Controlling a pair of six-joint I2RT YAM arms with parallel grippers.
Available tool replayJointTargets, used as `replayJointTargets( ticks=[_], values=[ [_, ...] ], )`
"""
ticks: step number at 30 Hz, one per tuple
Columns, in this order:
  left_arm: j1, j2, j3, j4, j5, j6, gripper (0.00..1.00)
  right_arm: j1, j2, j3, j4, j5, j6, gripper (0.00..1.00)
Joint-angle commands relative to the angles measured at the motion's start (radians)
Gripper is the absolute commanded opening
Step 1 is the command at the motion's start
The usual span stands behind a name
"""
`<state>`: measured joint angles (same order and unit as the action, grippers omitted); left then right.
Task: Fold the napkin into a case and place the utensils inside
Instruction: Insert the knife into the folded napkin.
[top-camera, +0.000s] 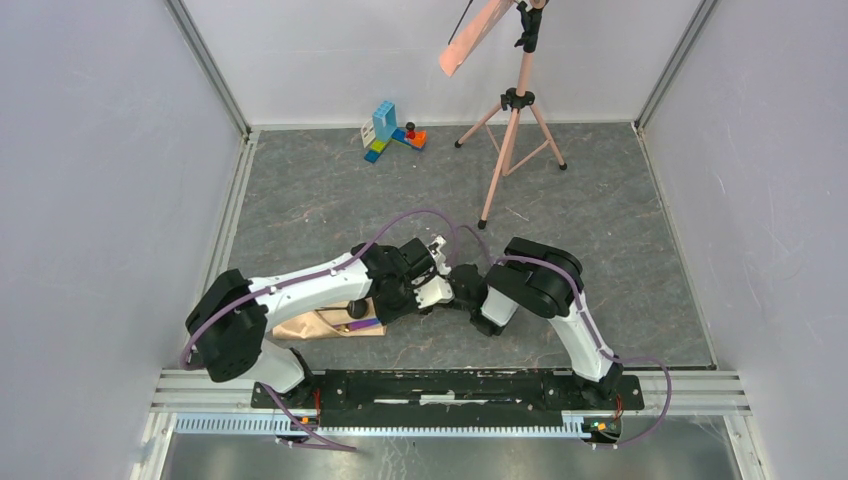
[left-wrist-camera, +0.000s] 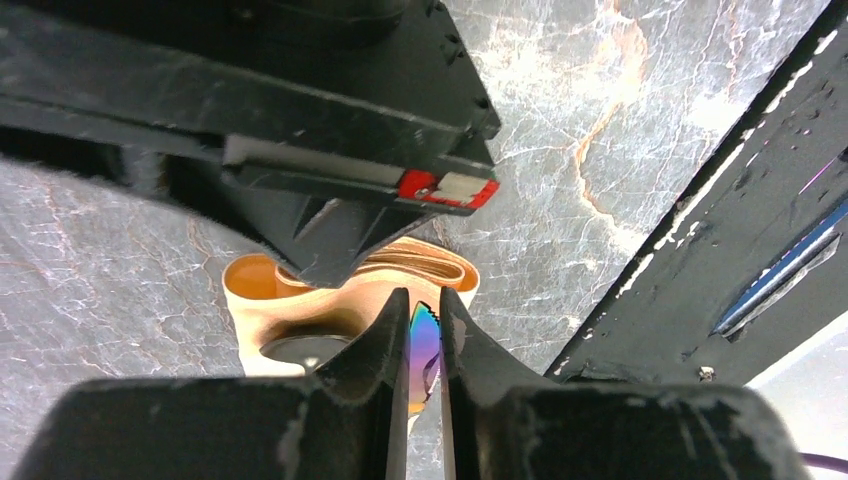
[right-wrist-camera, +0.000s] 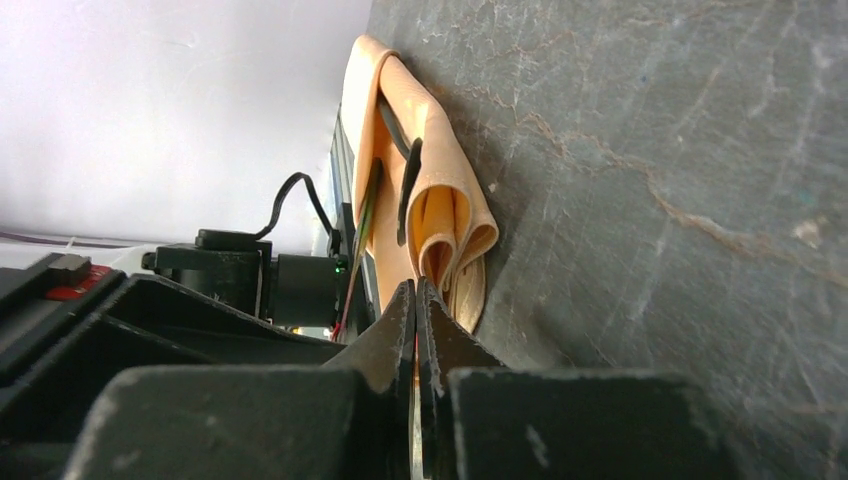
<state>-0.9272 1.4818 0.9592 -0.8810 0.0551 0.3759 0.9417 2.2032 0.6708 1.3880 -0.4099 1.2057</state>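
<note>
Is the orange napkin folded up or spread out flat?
Folded. The napkin is a narrow bundle, and its end shows several cloth layers curled over one another.

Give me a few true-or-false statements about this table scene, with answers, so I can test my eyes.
1. The left hand has the iridescent utensil between its fingers. True.
2. The right hand is wide open. False: its fingers are shut together.
3. The napkin lies spread out in a single flat layer. False: it is folded into several layers.
4. A pink tripod stands towards the far side of the table. True.
5. The toy blocks sit right beside the napkin. False: they are at the far edge, and the napkin is near the arms' bases.
</note>
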Motion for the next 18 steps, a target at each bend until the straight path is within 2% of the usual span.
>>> replayJointTargets(
  ticks=[1, 7, 10, 12, 16, 18],
  values=[
    [-0.009, -0.05, 0.008, 0.071, 0.031, 0.037, 0.02, -0.019, -0.037, -0.055, 0.085, -0.01, -0.013, 0.02],
    [-0.008, -0.035, -0.008, 0.108, 0.029, 0.032, 0.05, -0.126, -0.167, -0.193, 0.049, -0.038, -0.073, 0.21],
    [-0.009, -0.023, -0.01, 0.119, 0.028, 0.025, 0.35, -0.171, -0.241, -0.239, -0.04, -0.063, -0.14, 0.29],
    [-0.008, -0.039, -0.021, 0.132, 0.019, 0.014, 0.47, -0.191, -0.291, -0.268, -0.104, -0.077, -0.194, 0.32],
    [-0.007, -0.134, -0.04, 0.172, 0.0, -0.042, 0.67, -0.228, -0.398, -0.318, -0.241, -0.075, -0.35, 0.42],
    [0.006, -0.192, -0.037, 0.19, 0.01, -0.095, 0.68, -0.237, -0.451, -0.32, -0.327, -0.067, -0.468, 0.46]
  ],
)
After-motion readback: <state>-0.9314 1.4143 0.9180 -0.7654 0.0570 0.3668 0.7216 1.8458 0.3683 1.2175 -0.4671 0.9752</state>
